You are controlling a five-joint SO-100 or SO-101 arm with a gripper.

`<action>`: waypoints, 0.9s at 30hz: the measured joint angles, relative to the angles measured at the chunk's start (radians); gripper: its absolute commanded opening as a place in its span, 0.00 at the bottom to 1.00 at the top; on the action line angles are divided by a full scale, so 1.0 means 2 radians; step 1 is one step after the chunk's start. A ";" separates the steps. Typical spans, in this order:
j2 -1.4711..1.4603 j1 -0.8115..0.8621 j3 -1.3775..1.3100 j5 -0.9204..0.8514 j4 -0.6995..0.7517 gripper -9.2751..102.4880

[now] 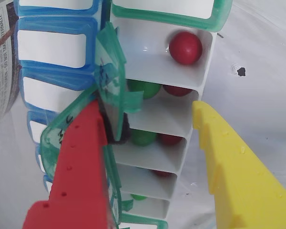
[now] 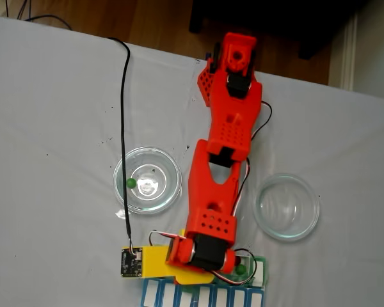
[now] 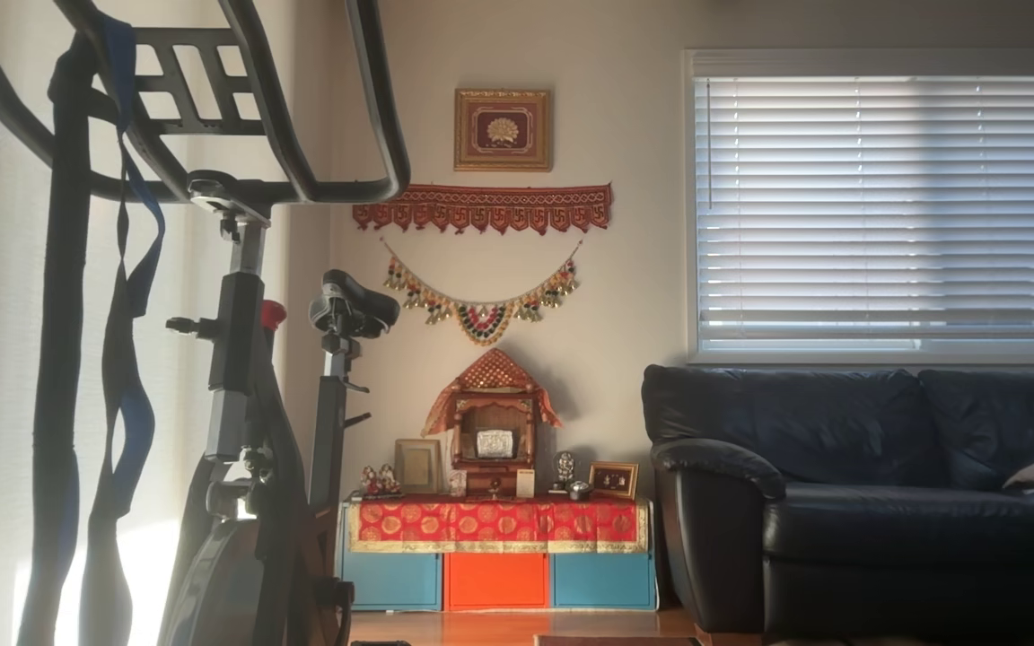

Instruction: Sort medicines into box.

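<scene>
In the wrist view, a red finger [image 1: 74, 167] presses against raised green lids [image 1: 109, 81] at left, while the yellow finger [image 1: 233, 162] stands well apart at right: the gripper [image 1: 150, 126] is spread wide over the box [image 1: 181, 119], pinching nothing. Open compartments hold red balls [image 1: 185, 47] and green balls [image 1: 144, 88], some paired. In the fixed view, a green ball [image 2: 131, 183] lies in the left glass dish [image 2: 147, 180]; the right dish [image 2: 286, 206] sits beside the arm [image 2: 221, 166]. A blue row [image 1: 52, 47] adjoins the box.
</scene>
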 measured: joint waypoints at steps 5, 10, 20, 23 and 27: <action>0.017 0.008 0.014 -0.012 0.000 0.10; 0.094 0.023 0.091 -0.046 0.000 0.10; 0.337 0.116 0.352 -0.143 0.000 0.10; 0.397 0.173 0.413 -0.186 0.000 0.10; 0.457 0.245 0.499 -0.219 -0.021 0.10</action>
